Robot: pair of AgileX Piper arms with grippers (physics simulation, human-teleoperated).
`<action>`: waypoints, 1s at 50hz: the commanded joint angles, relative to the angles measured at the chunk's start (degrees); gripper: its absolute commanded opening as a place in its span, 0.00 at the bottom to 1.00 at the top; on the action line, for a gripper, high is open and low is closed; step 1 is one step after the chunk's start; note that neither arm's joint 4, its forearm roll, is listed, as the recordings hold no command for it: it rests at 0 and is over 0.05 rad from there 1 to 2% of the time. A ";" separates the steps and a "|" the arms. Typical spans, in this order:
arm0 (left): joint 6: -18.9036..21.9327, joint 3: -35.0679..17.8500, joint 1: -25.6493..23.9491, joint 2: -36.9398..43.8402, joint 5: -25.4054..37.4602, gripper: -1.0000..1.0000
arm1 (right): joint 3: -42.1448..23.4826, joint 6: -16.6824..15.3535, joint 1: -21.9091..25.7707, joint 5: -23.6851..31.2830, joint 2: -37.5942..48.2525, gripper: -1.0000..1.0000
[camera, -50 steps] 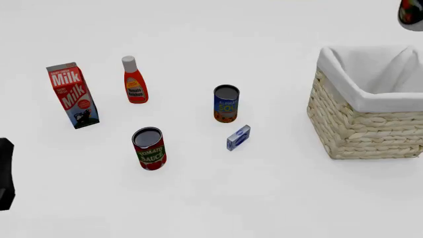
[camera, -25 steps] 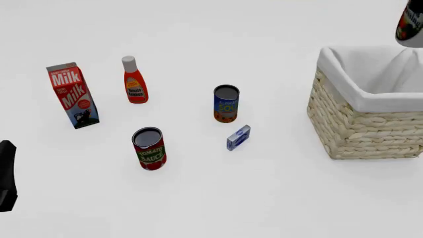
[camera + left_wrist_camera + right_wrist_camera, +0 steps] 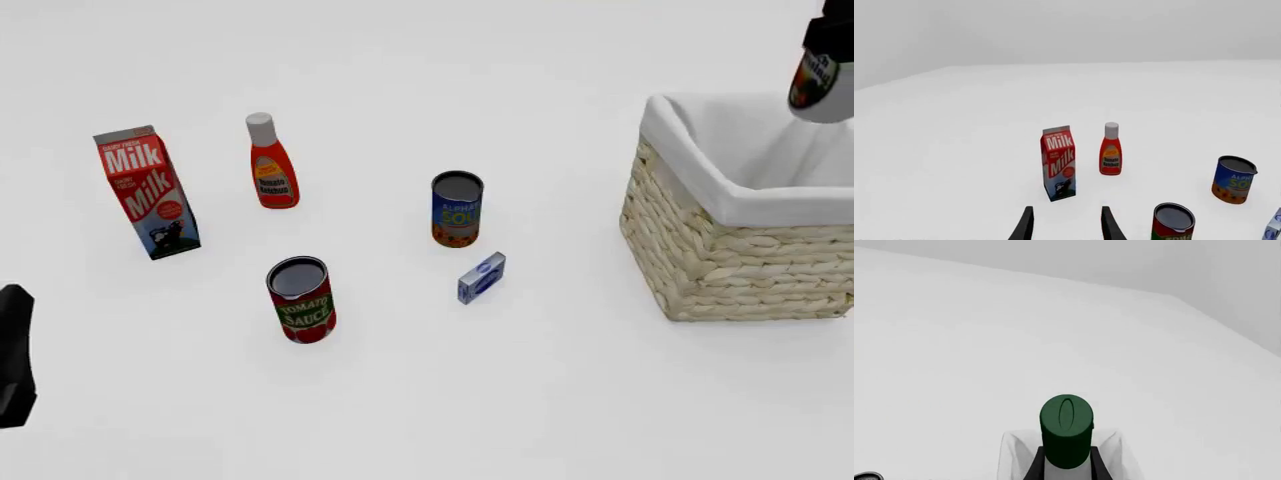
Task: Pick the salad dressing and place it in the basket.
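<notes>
The right end effector (image 3: 1066,467) grips the dressing (image 3: 818,82), carried above the basket (image 3: 742,205) at its far right corner. The basket's opening lies below and nearer. The left end effector (image 3: 1066,225) hangs open, far off.

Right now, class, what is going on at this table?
The right gripper holds the salad dressing, its fingers on either side of the bottle below the dark green cap. In the front view the bottle hangs above the basket, at its far right side, not yet inside. The left gripper is open and idle, pointing toward the milk carton and the ketchup bottle. Two cans and a small box also stand on the table, untouched.
</notes>
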 commanded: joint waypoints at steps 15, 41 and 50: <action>-0.26 0.01 -0.15 0.00 0.60 1.00 | 1.71 0.41 -2.30 -3.92 4.96 0.00; -0.31 -0.03 -0.64 0.02 1.09 1.00 | 3.31 1.28 -2.72 -9.33 11.49 0.00; -0.25 -0.04 -0.50 0.02 1.06 1.00 | 3.44 1.65 -2.63 -10.05 12.66 0.00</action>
